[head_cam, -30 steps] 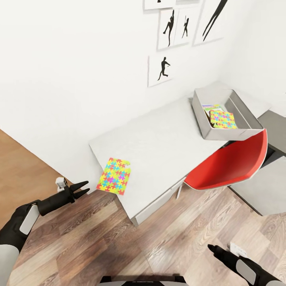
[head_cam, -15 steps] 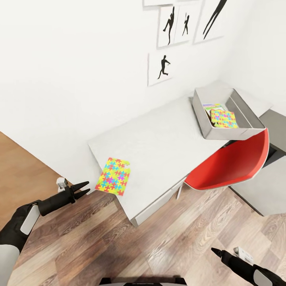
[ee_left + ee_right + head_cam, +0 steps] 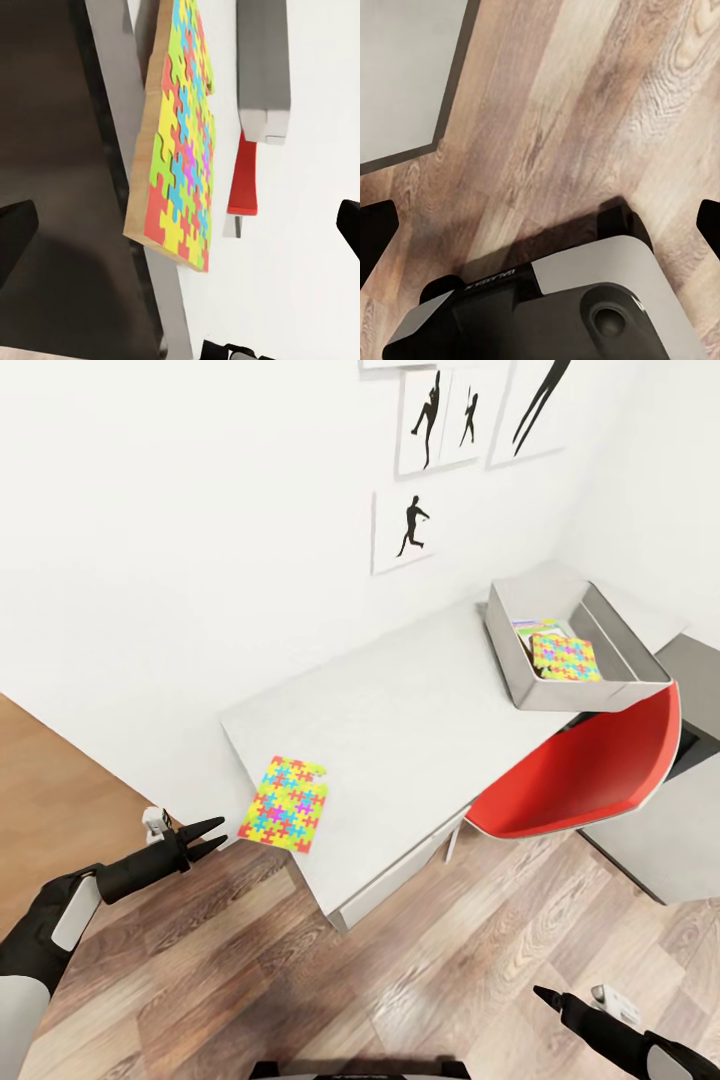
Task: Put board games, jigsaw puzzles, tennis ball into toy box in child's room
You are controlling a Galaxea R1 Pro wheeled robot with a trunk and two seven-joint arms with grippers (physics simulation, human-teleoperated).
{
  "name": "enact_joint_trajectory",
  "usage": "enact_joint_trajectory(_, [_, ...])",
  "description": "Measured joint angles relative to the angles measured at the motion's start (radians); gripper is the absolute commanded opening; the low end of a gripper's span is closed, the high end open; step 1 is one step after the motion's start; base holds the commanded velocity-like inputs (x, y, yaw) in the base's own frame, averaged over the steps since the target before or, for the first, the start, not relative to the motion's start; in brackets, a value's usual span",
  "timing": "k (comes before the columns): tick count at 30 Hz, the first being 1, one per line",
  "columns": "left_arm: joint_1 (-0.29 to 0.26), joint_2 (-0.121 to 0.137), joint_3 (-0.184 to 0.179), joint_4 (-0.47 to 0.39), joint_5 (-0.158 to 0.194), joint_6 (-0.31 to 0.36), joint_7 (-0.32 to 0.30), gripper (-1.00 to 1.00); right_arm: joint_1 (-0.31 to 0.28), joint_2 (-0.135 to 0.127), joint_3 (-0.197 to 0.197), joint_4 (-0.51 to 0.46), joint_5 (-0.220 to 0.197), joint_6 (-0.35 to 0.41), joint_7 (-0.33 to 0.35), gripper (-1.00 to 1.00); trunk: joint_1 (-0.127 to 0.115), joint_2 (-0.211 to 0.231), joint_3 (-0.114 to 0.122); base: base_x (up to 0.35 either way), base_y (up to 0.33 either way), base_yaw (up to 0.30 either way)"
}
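A pale table (image 3: 400, 730) is seen from above. 1 jigsaw puzzle (image 3: 286, 816) lies flat at its near left corner, overhanging the edge, left of frame centre. The left gripper (image 3: 212, 836), jaws apart and empty, is held just left of it. The toy box (image 3: 535, 685) at upper right holds another puzzle (image 3: 565, 658). The right gripper (image 3: 542, 993), lower right, is held over the floor (image 3: 420, 970); its jaws are apart.

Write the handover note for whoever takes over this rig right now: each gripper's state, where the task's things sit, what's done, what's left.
Left gripper: open, empty, just off the table corner, facing the jigsaw puzzle at the table's edge.
Right gripper: low over the floor, holding nothing visible; fingers appear spread in the wrist view.
Toy box: on the table's far end, holding the other puzzle over a printed box.
Left: the edge puzzle; other toys unseen here.
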Motion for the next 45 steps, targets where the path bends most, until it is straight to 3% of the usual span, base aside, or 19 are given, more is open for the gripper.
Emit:
enact_joint_trajectory(12, [0.000, -0.001, -0.001, 0.000, 0.000, 0.000, 0.000, 1.00, 0.000, 0.000, 0.000, 0.000, 0.000, -0.001, 0.001, 1.00, 0.046, -0.084, -0.038, 0.000, 0.000, 0.000])
enact_joint_trajectory(17, [0.000, -0.003, -0.003, 0.000, 0.000, 0.000, 0.000, 1.00, 0.000, 0.000, 0.000, 0.001, 0.000, -0.001, 0.001, 1.00, 0.046, -0.084, -0.038, 0.000, 0.000, 0.000])
enact_joint_trajectory(36, [0.000, -0.007, -0.009, 0.001, 0.006, -0.023, 0.001, 1.00, 0.000, 0.001, 0.000, 0.001, 0.000, -0.002, 0.002, 1.00, 0.119, -0.217, -0.097, 0.000, 0.000, 0.000])
enact_joint_trajectory(45, [0.000, -0.009, -0.009, 0.002, 0.006, -0.024, 0.002, 1.00, 0.000, 0.001, 0.000, 0.001, 0.000, 0.000, -0.010, 1.00, 0.119, -0.218, -0.097, 0.000, 0.000, 0.000])
